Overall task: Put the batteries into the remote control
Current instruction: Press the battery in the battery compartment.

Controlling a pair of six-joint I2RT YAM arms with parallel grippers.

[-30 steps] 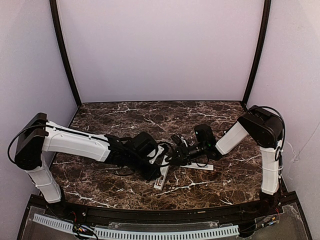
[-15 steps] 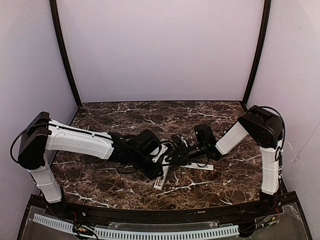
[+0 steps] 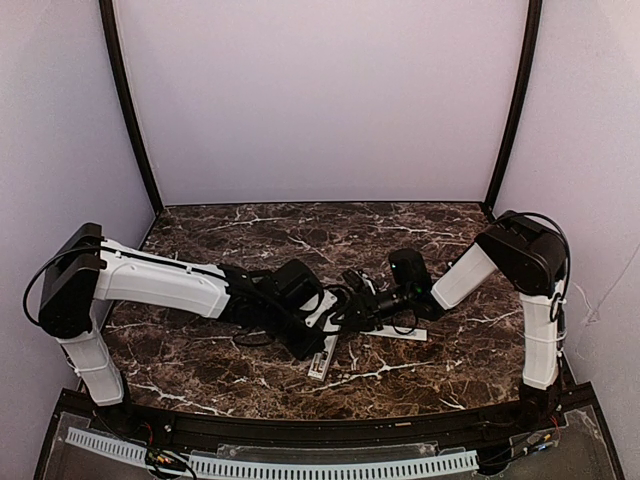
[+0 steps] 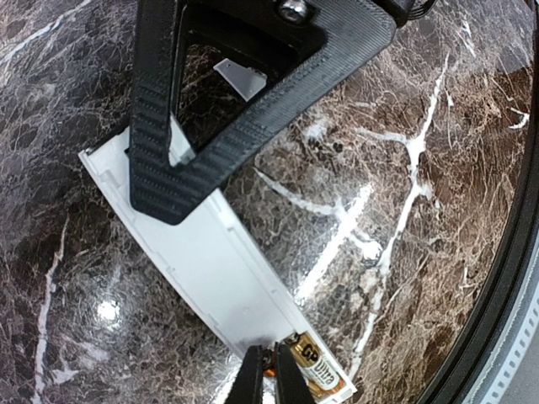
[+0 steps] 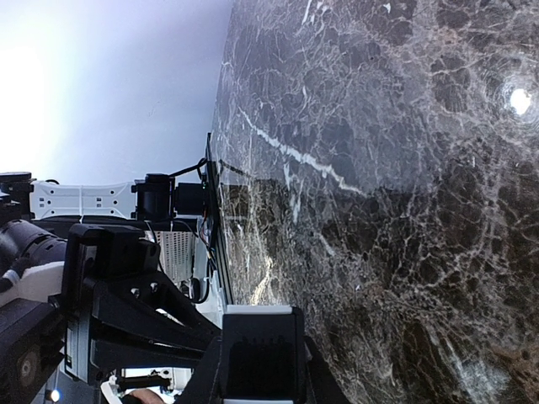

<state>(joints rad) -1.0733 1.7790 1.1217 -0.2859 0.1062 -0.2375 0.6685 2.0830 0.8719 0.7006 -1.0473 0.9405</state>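
A hard poke could pop the battery [image 4: 318,370] up, or the remote control [image 4: 227,278] could slide if the hold slips. The left gripper [image 4: 270,374] is pinched shut, tips right at the battery's inner end. The right gripper [image 5: 263,358] is narrow and seems to clamp the far end. The remote control lies flat on the marble table [image 4: 404,168] between the 2 arms. Its long side slants front to back, with 1 battery lined up in the front end.

Dark brown marble-pattern table [image 3: 230,225] w/ white veins is shown. A slim white remote control [image 3: 320,362] is laid flat on it nr front-centre. A thin white cover strip [image 3: 410,334] is laid just beside, on the right.
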